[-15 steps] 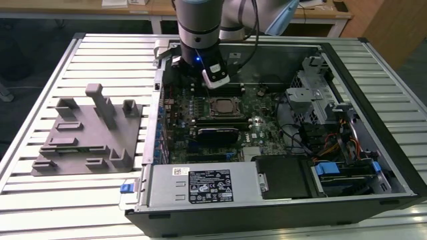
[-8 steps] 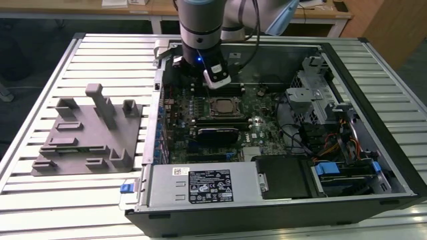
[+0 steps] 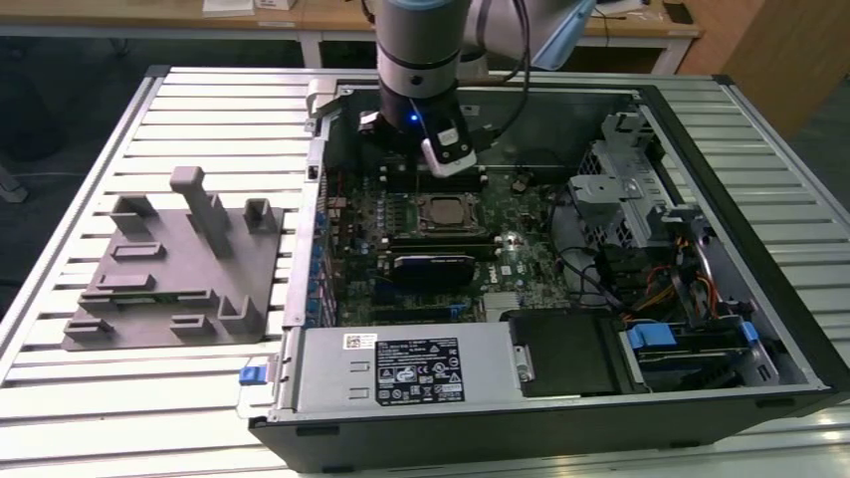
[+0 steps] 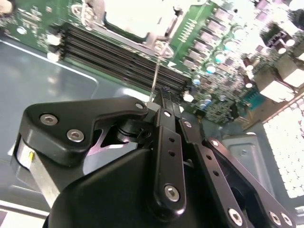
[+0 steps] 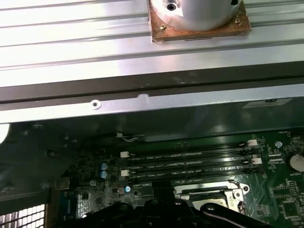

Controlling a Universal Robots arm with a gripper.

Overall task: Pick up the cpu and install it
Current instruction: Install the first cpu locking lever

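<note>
Looking at the cpu (image 4: 135,16) in the second wrist view, you find a pale square top lying flat inside the metal frame of the socket (image 4: 161,43). In the exterior view that socket sits mid-board in the open case (image 3: 558,428).

Judgement: the chip is in its seat, and the work stands at the seating stage.

- **Gripper:** The gripper (image 4: 164,95) shows as black linkage low over the memory slots (image 4: 118,57). It stands just beside the socket, not above it.
- **Gripper state:** It is shut and has hold of nothing.
- **Rod:** A thin metal rod (image 4: 156,71) rises between the frame and the gripper. It is probably the socket lever, which is unconfirmed, and whether the two touch is not clear.
- **Tray:** The grey moulded tray (image 3: 173,269) lies on the slatted table (image 3: 80,398) at the exterior view's left, well apart from the arm.

Notes on doing this step well (judgement):
- Keep every move vertical and slow, because room around the socket is tight.
- Put no sideways load on the chip.
- Check that the chip lies level, with all four edges inside the frame.
- Hold the linkage clear of the memory slots and the rod.

Writing:
- A dark printed label (image 3: 418,370) sits on the metal cover at the near end of the case, with a small white sticker (image 3: 356,341) just beside it.
- A pale sticker (image 5: 266,102) sits on the case wall in the first wrist view.
- None of the print is legible to you, so log nothing from it.
</note>
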